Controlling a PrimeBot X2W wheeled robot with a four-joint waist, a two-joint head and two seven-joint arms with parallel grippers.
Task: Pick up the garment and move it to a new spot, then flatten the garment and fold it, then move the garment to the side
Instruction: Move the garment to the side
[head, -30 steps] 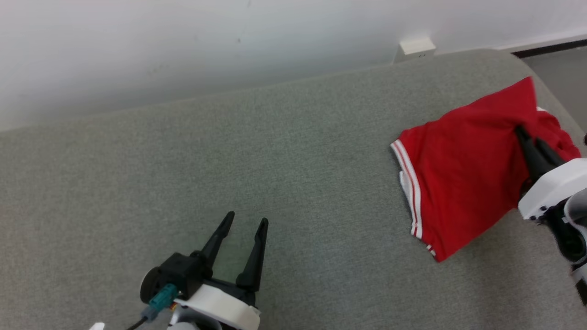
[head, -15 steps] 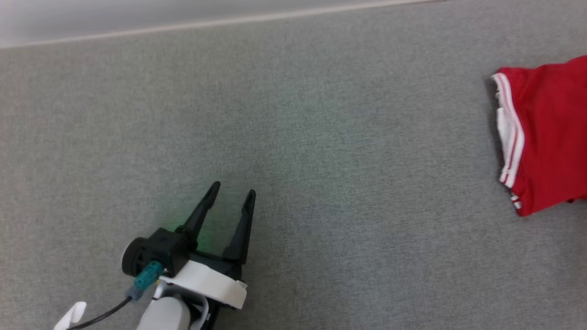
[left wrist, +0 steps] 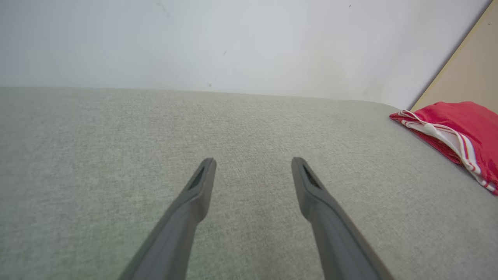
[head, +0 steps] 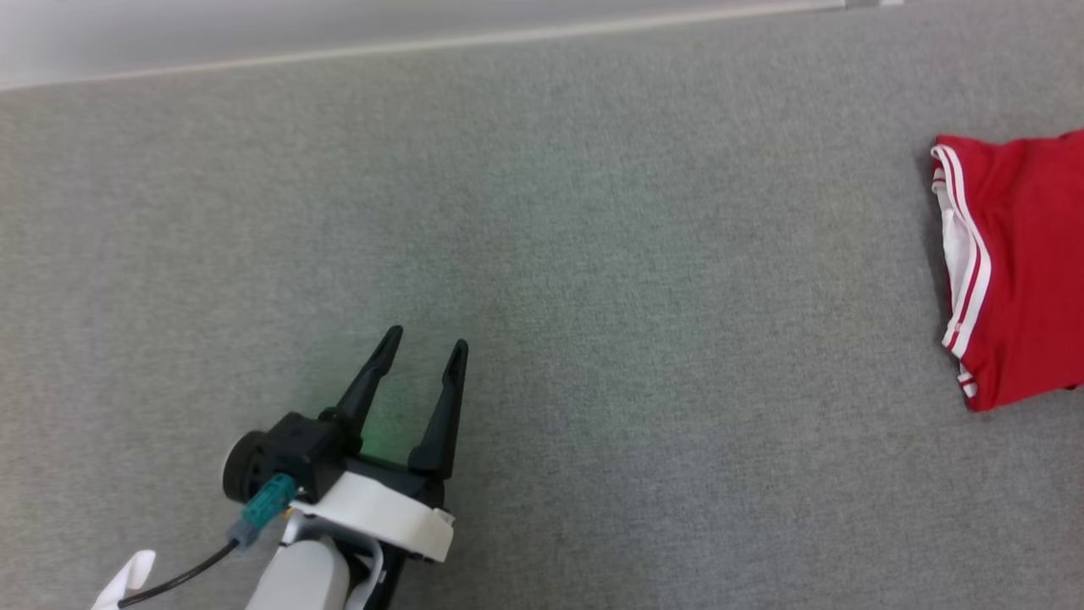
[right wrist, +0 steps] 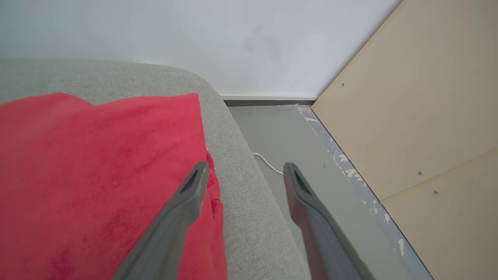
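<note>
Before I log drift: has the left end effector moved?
Yes, though the camera shifted too. Over the grey fabric cushion, the left end effector sits a little lower than before, and off to the side.

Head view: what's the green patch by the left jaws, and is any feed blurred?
Head view: faint green cast on the cushion between the left jaws, seemingly light, not a stain; otherwise sharp, evenly lit. Left wrist view: jaws soft near the bottom edge, garment crisp. Right wrist view: garment blurred toward the left edge, floor sharp.

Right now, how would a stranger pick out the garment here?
Start with the big grey cushioned surface against the white wall. Follow it to its right end: the garment lies there. It is the one bright red thing, with white stripes along its hem.
</note>
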